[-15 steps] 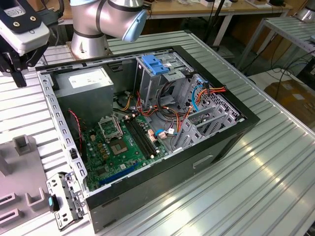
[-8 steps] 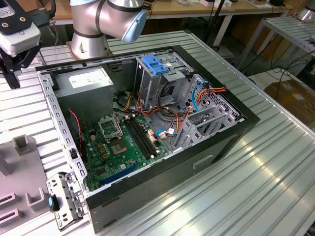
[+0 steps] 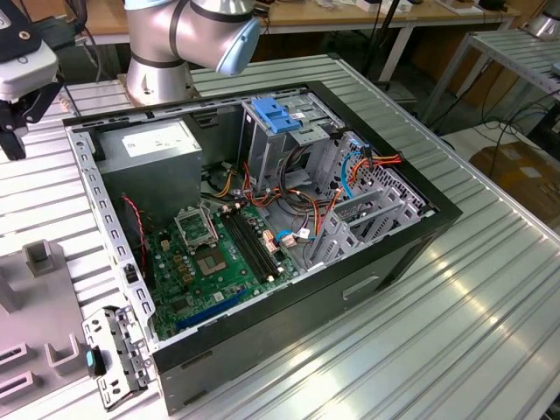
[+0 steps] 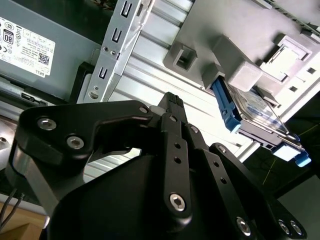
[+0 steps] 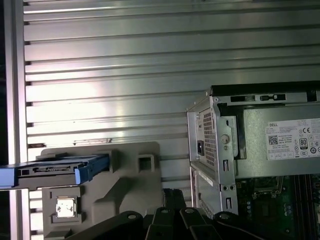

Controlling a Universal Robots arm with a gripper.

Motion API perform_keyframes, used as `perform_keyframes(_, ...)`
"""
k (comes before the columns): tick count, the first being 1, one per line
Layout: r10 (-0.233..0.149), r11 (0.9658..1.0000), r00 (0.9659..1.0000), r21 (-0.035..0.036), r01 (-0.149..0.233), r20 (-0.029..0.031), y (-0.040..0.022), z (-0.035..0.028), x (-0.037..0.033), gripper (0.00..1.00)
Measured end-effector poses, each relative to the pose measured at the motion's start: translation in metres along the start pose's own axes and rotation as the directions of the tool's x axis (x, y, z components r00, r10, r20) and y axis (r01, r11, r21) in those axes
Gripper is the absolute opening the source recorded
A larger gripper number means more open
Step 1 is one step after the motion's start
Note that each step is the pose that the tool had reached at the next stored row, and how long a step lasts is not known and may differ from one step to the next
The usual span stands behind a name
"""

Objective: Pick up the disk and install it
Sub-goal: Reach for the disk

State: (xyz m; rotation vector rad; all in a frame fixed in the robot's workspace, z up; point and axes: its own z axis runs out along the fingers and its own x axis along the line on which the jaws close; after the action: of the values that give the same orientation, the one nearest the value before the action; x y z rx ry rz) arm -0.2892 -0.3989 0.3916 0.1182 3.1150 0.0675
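Disk (image 5: 55, 170) dark with blue side rails, on edge in grey holder (image 5: 135, 185); hand (image 5: 172, 196) pressed together, empty

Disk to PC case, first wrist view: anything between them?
In the first wrist view: the grey holder the disk sits in, then bare ribbed table up to the case.

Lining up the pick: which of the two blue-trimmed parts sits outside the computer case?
The disk, held in the grey holder on the table beside the case. The other, the blue-topped drive bay, is mounted inside the case.
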Motion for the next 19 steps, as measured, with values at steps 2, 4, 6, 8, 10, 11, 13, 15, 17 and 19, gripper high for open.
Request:
perform_keyframes(2, 0.000, 1.0000, 1.0000, 0.0000, 0.000, 0.0000, -0.0003, 0.0000, 0.0035, 0.11)
perform_keyframes(4, 0.000, 1.0000, 1.0000, 0.0000, 0.000, 0.0000, -0.0003, -0.0001, 0.0101, 0.11)
perform_keyframes(6, 0.000, 1.0000, 1.0000, 0.0001, 0.000, 0.0000, 0.0006, -0.0001, 0.0169, 0.11)
perform_keyframes(8, 0.000, 1.0000, 1.0000, -0.0001, 0.000, 0.0001, 0.0010, -0.0001, 0.0244, 0.11)
perform_keyframes(10, 0.000, 1.0000, 1.0000, -0.0002, 0.000, 0.0000, 0.0006, -0.0003, 0.0324, 0.11)
perform_keyframes(11, 0.001, 1.0000, 1.0000, -0.0002, -0.001, 0.0000, 0.0004, -0.0004, 0.0370, 0.11)
perform_keyframes(13, 0.001, 1.0000, 1.0000, -0.0003, -0.001, -0.0001, -0.0001, -0.0004, 0.0435, 0.11)
perform_keyframes(15, 0.001, 1.0000, 1.0000, -0.0003, -0.001, -0.0001, -0.0005, -0.0005, 0.0489, 0.11)
perform_keyframes(17, 0.001, 1.0000, 1.0000, -0.0003, -0.001, -0.0001, -0.0010, -0.0006, 0.0549, 0.11)
perform_keyframes(19, 0.001, 1.0000, 1.0000, -0.0003, -0.001, -0.0002, -0.0013, -0.0007, 0.0593, 0.11)
